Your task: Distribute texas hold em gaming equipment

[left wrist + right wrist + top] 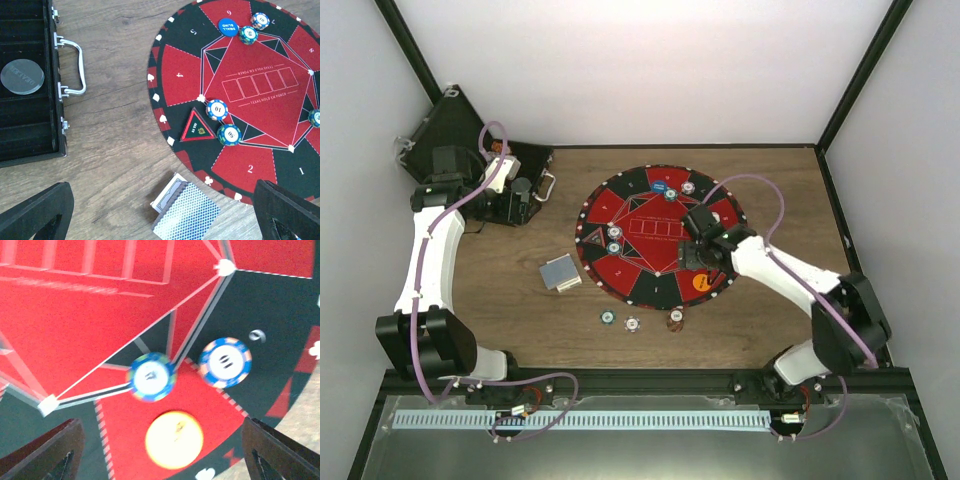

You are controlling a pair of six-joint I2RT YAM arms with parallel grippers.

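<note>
My right gripper (162, 455) hangs open over the round red-and-black mat (620, 275). Below the gap between its fingers an orange button disc (174, 439) lies flat on a red segment, untouched. Just beyond it sit two striped poker chips (151, 376) (225, 361). My left gripper (160, 220) is open and holds nothing, hovering between the black case (25, 80) and the mat. A deck of blue-backed playing cards (187, 215) lies on the wood below it. A blue button disc (227, 26) and more chips (217, 109) rest on the mat.
Two loose chips (633, 323) and a small stack of chips lie on the wood in front of the mat. The open case has a silver handle (75, 67) and a grey disc (22, 76) inside. A red-edged triangular marker (196, 127) sits on the mat. White walls enclose the table.
</note>
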